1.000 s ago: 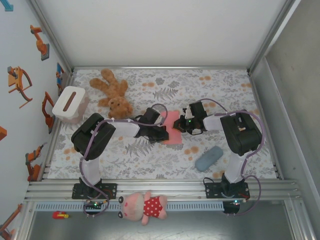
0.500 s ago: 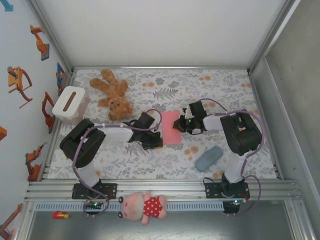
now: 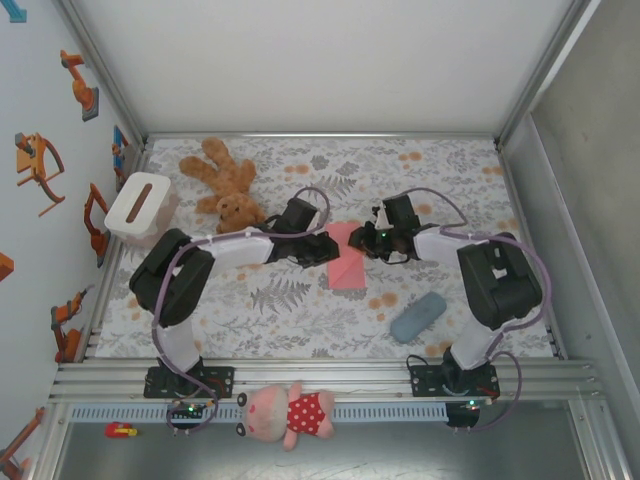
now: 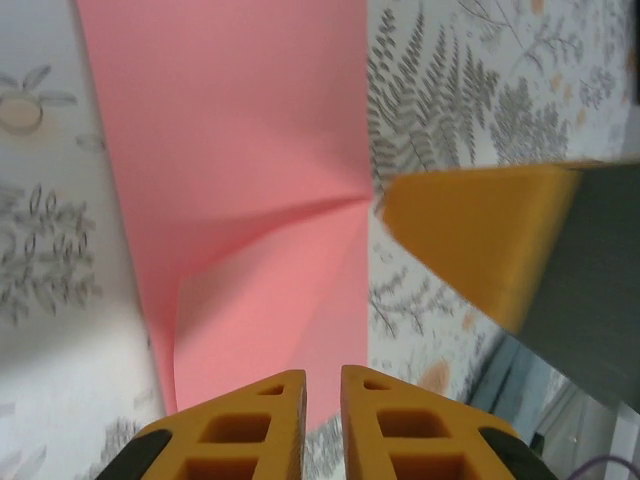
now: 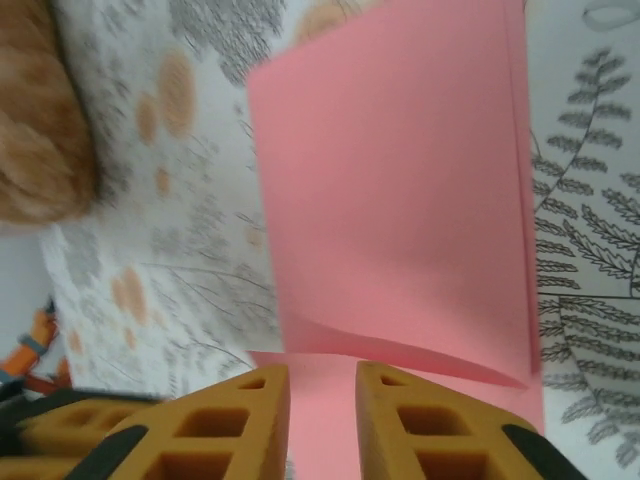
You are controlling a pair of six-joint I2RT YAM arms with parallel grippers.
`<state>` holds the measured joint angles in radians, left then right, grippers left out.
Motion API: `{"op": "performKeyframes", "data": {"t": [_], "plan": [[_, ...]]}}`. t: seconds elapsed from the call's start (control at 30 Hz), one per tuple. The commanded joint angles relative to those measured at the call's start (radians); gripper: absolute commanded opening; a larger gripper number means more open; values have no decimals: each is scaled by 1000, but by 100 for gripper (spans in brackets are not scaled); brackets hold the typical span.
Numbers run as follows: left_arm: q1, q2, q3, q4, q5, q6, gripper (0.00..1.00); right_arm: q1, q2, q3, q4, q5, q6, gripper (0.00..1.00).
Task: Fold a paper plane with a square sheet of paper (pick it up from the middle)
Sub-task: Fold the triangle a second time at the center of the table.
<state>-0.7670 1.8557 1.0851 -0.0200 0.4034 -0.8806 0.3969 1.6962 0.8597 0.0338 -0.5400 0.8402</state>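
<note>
Where the left claw (image 4: 322, 425) sits: jaws a slit apart, at one edge of the square sheet of paper (image 4: 250, 150).
Right claw (image 5: 322, 420): jaws narrowly parted, over the opposite edge.
Square sheet of paper: folded over, creased, lying between both claws on the floral surface (image 3: 300, 310).

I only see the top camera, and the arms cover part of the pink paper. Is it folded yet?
Observer: Yes, in the left wrist view a slanted crease runs across the pink paper.
Operator: Are the left jaws squeezing it?
Observer: No, they stand a narrow slit apart, with pink showing through.
Operator: And the right jaws?
Observer: Apart too, with a wider gap.
</note>
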Motion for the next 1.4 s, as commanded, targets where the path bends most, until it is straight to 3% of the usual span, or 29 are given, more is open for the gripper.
{"op": "performKeyframes", "data": {"t": [0.0,0.07,0.43,1.0,1.37], "plan": [[16,52,52,11,-14,-30,18,-1,-47,-52,-1,81,46,39],[30,79,63,17,-18,-42,19,-4,-57,-81,25,90,75,45],[61,150,29,37,-15,-91,23,-1,-44,-157,127,51,176,44],[63,147,-8,40,-31,-117,21,17,18,-157,223,-12,219,20],[64,120,0,40,-29,-120,22,47,63,-192,377,-55,277,19]]}}
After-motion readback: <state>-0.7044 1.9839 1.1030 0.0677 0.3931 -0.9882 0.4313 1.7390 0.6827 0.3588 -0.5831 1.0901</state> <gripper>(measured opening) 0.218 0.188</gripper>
